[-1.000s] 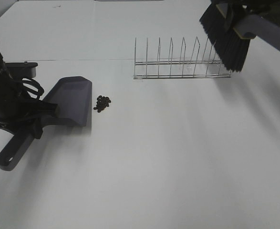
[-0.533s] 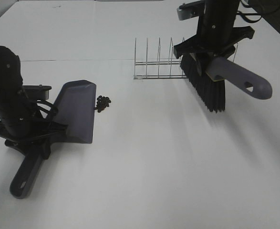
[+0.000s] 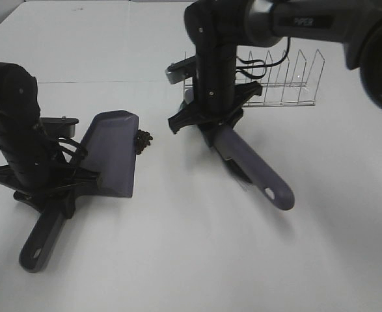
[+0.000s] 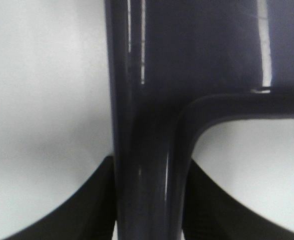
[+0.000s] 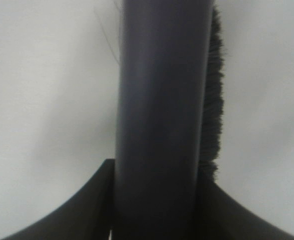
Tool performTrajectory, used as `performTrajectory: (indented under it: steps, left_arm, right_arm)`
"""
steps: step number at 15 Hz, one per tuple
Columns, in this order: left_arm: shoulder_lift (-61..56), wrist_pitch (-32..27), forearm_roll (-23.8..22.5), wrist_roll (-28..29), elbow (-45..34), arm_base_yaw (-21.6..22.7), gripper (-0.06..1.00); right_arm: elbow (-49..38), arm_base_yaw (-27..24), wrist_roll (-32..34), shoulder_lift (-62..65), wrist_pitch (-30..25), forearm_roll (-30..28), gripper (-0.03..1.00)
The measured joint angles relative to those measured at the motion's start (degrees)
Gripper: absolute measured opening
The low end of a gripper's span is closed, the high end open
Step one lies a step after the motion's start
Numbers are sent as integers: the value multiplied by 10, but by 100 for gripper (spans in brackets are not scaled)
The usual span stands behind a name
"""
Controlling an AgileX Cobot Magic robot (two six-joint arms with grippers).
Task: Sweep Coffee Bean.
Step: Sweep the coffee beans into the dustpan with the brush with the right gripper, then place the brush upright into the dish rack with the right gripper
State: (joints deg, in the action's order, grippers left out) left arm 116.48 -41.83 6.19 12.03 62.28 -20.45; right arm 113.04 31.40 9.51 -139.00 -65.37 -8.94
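White tabletop (image 3: pixel 191 260), wire rack (image 3: pixel 288 84) behind the brush (image 3: pixel 252 170), coffee beans (image 3: pixel 143 139) beside dustpan (image 3: pixel 112 153).

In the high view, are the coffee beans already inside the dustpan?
No, the coffee beans lie in a small pile on the table, just outside the front lip of the dustpan.

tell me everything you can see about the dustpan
The dustpan is grey-purple and glossy, like moulded plastic: a broad scoop and a long handle with a hanging hole at its end. The left claw is shut on the handle close to the scoop. The scoop's front lip faces the coffee beans, which lie right at its edge on the white table.
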Motion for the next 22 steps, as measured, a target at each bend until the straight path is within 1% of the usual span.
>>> performTrajectory:
  steps: [1, 4, 6, 9, 10, 11, 14, 15, 16, 18, 20, 22]
  left_arm:
    - [0, 0, 0, 0, 0, 0, 32]
    - [0, 0, 0, 0, 0, 0, 32]
    - [0, 0, 0, 0, 0, 0, 32]
    - [0, 0, 1, 0, 0, 0, 32]
    - [0, 0, 1, 0, 0, 0, 32]
    - [0, 0, 1, 0, 0, 0, 32]
    - [0, 0, 1, 0, 0, 0, 32]
    - [0, 0, 1, 0, 0, 0, 32]
    - [0, 0, 1, 0, 0, 0, 32]
    - [0, 0, 1, 0, 0, 0, 32]
    - [0, 0, 1, 0, 0, 0, 32]
    - [0, 0, 1, 0, 0, 0, 32]
  right_arm:
    - [14, 9, -6, -11, -6, 7, 26]
    - [96, 56, -39, -53, -38, 50, 26]
    - [140, 81, -50, -62, -45, 89, 26]
    - [201, 95, -50, -63, -50, 124, 26]
    - [219, 95, -44, -63, -50, 121, 26]
    - [233, 95, -40, -62, -51, 106, 26]
    - [247, 93, -37, -35, -52, 28, 26]
    - [248, 90, -37, -20, -52, 6, 26]
    - [248, 84, -37, -5, -52, -4, 26]
    - [248, 54, -37, 26, -53, -10, 26]
    - [248, 10, -38, 56, -53, -13, 26]
    - [227, -41, -42, 91, -53, -14, 26]
